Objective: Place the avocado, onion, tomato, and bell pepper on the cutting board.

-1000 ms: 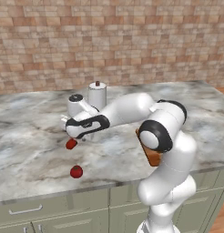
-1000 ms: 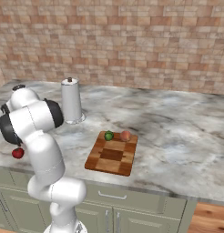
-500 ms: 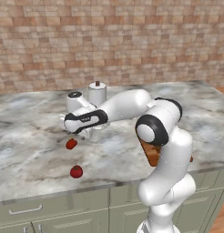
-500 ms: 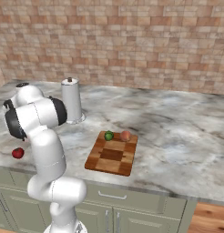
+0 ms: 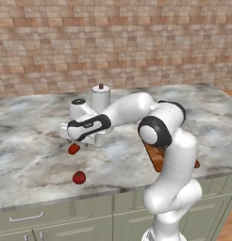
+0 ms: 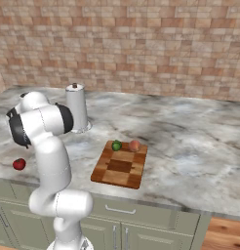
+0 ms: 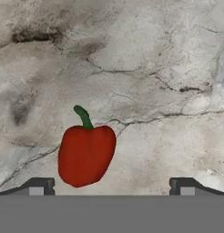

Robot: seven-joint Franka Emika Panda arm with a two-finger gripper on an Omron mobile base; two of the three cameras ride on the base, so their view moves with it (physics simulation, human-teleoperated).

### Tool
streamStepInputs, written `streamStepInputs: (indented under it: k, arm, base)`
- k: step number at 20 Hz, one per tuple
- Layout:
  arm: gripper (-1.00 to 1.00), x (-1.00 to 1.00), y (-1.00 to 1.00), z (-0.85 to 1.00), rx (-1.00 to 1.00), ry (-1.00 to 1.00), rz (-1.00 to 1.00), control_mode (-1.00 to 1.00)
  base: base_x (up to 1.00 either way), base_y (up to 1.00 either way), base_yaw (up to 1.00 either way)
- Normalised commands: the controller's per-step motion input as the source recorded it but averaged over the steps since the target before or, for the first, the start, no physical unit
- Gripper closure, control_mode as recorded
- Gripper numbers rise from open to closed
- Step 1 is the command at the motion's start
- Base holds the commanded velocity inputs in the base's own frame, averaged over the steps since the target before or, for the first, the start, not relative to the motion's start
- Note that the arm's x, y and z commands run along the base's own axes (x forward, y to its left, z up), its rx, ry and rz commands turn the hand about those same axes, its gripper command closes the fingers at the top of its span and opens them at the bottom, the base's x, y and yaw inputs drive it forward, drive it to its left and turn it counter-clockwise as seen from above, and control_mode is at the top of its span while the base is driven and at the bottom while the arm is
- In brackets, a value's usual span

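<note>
The red bell pepper (image 5: 74, 148) (image 7: 86, 154) lies on the marble counter, green stem pointing away from the hand. My gripper (image 5: 80, 140) (image 7: 111, 187) hangs open just above it, and the pepper sits nearer the left fingertip (image 7: 38, 186) than the right, touching neither. The tomato (image 5: 79, 177) (image 6: 19, 164) rests near the counter's front edge. The checkered cutting board (image 6: 119, 166) (image 5: 154, 158) lies to the right, with the green avocado (image 6: 116, 145) and the pale onion (image 6: 134, 145) on its far end.
A tall white canister (image 5: 100, 97) (image 6: 76, 107) stands on the counter (image 6: 190, 146) behind the hand. A brick wall runs along the back. The counter's front edge passes just below the tomato.
The hand has edged slightly down and left over the bell pepper while the elbow swung. The jaws stay open and the vegetables have not moved.
</note>
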Motion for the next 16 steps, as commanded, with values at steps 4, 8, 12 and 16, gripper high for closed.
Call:
streamStepInputs:
  k: [4,8,12,16]
  arm:
    - [-1.00,0.08,0.00,-0.01,0.00,0.00,0.12,-1.00]
    - [-1.00,0.18,0.00,-0.01,0.00,0.00,0.00,-1.00]
    - [-1.00,0.17,0.01,0.00,0.00,0.00,0.00,-1.00]
    - [-1.00,0.11,0.11,-0.05,0.00,0.00,0.00,-1.00]
  base:
    - [0.00,0.00,0.00]
    - [0.00,0.00,0.00]
    - [0.00,0.00,0.00]
    - [0.00,0.00,0.00]
